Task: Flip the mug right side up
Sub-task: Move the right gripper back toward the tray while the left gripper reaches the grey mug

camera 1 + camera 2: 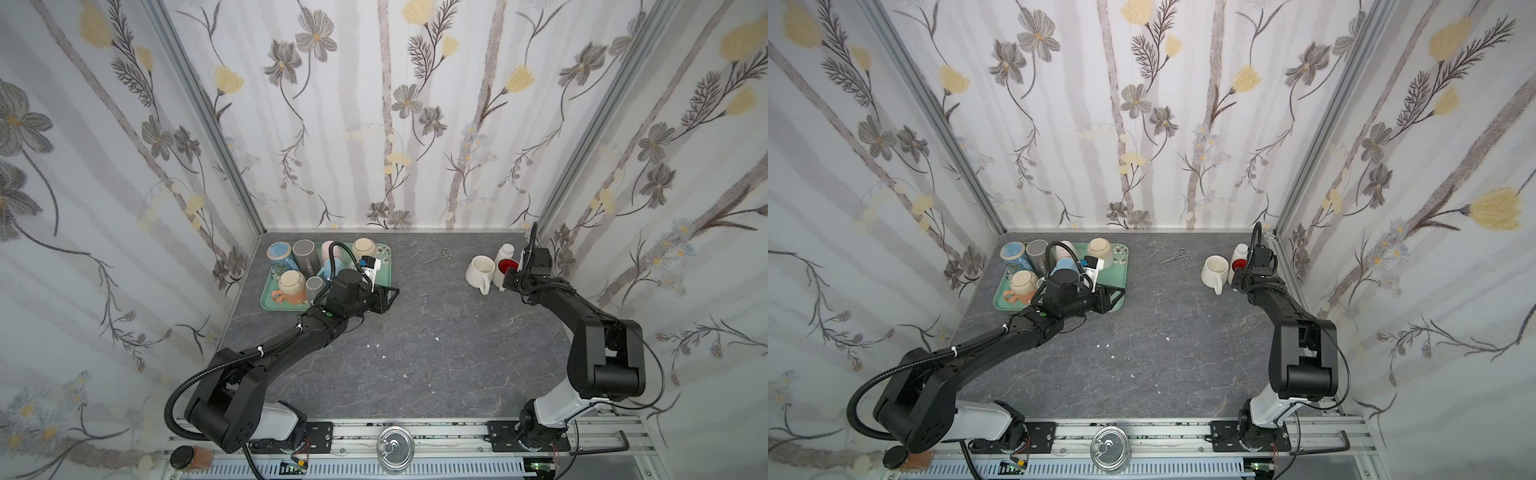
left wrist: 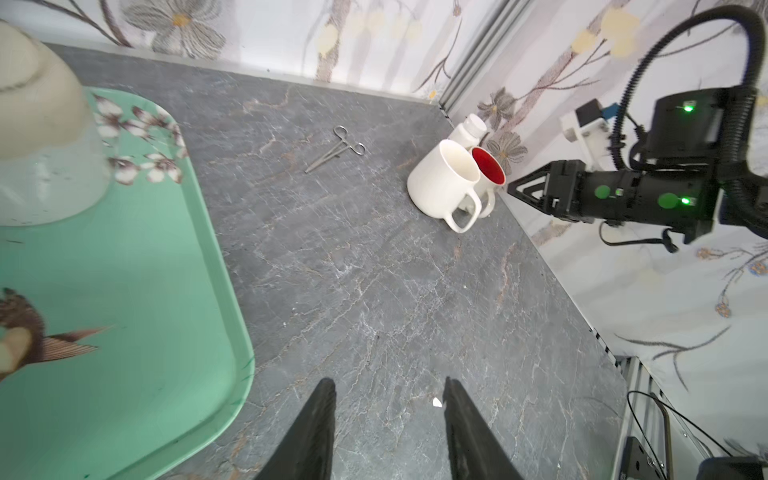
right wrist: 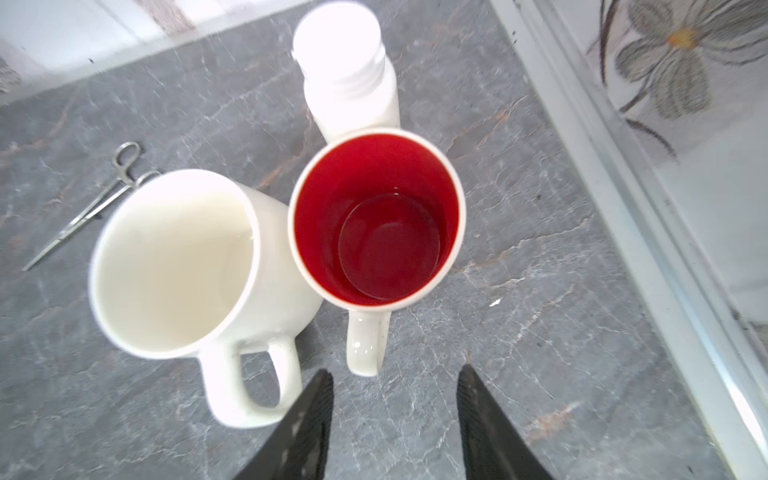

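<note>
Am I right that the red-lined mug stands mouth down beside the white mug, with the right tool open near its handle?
No: the red-lined mug stands mouth up, as the right wrist view shows. It is beside the white mug, with the right tool open near its handle.

Soft, even light fills both top views. The papered walls (image 1: 374, 104) look bright, the grey table (image 1: 415, 332) is darker, and shadows on it are faint. Toward the frame edges the straight corner posts (image 1: 199, 104) lean and bow, a wide-lens warp. In the right wrist view the white bottle (image 3: 340, 45) is blown out to glare and soft. The cream mug (image 3: 174, 266) loses its inner detail, and the red-lined mug (image 3: 374, 216) carries a small glint. In the left wrist view the beige cup (image 2: 37, 124) nearest the lens is blurred.
</note>
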Motion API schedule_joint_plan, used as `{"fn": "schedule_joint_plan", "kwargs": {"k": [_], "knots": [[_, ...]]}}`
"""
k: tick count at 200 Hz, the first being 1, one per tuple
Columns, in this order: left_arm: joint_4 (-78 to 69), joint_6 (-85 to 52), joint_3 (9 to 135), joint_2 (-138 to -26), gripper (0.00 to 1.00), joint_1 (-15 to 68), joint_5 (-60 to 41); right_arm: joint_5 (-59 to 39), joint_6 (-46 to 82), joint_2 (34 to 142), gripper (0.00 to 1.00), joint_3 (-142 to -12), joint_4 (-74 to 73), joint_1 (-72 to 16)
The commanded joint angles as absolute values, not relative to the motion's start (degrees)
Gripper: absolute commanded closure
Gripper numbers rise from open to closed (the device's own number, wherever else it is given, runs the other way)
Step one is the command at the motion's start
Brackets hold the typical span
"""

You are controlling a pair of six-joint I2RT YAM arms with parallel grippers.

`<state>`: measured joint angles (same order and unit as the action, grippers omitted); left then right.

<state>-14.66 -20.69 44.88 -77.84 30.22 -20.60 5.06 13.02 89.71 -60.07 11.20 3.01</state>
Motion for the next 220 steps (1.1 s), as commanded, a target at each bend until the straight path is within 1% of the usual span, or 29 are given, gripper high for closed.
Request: {"fn": "schedule_joint_plan", "kwargs": {"k": [1,28,46,65,79,95,121,142,156,170,194,220], "knots": [[-10.3,-17.8,44.9,-74.3,0.56,28.4,-17.5,5.9,14.1,84.3,0.5,-60.8,15.8,2.9],[-4.9,-15.8,44.1,-68.2,0.48,23.8,-12.4,1.2,16.2,77.0,0.5,-59.8,17.2,2.4],[-0.5,-14.2,43.9,-65.2,0.44,19.7,-9.6,-1.0,17.9,73.5,0.5,-58.1,16.4,0.4],[5.2,-13.3,44.7,-63.9,0.36,14.7,-6.7,-1.1,20.0,71.2,0.5,-56.1,14.8,-4.9],[8.1,-12.9,45.0,-63.8,0.3,10.8,-6.5,-1.0,22.5,71.2,0.5,-55.1,13.2,-9.7],[9.7,-13.2,44.7,-64.3,0.27,7.0,-7.2,-0.9,24.9,72.8,0.5,-54.6,10.8,-16.7],[10.5,-13.7,44.6,-66.7,0.26,2.6,-9.6,-0.5,28.0,78.8,0.5,-56.1,7.4,-28.1],[10.6,-12.7,44.9,-69.1,0.26,0.6,-10.1,-0.6,28.9,85.0,0.51,-59.3,6.3,-35.2],[10.6,-12.7,45.1,-71.0,0.3,-0.5,-10.1,-0.5,29.2,88.6,0.5,-61.4,6.1,-38.9],[10.1,-12.7,45.2,-73.2,0.32,-1.2,-10.4,-0.2,29.8,90.9,0.5,-62.4,5.6,-41.2],[8.3,-14.0,45.5,-77.1,0.39,-0.6,-8.3,-0.7,31.0,94.2,0.5,-61.8,2.8,-44.1],[6.1,-13.7,45.9,-81.1,0.41,1.3,-5.5,-1.8,31.9,96.9,0.5,-62.2,2.1,-45.4]]}}
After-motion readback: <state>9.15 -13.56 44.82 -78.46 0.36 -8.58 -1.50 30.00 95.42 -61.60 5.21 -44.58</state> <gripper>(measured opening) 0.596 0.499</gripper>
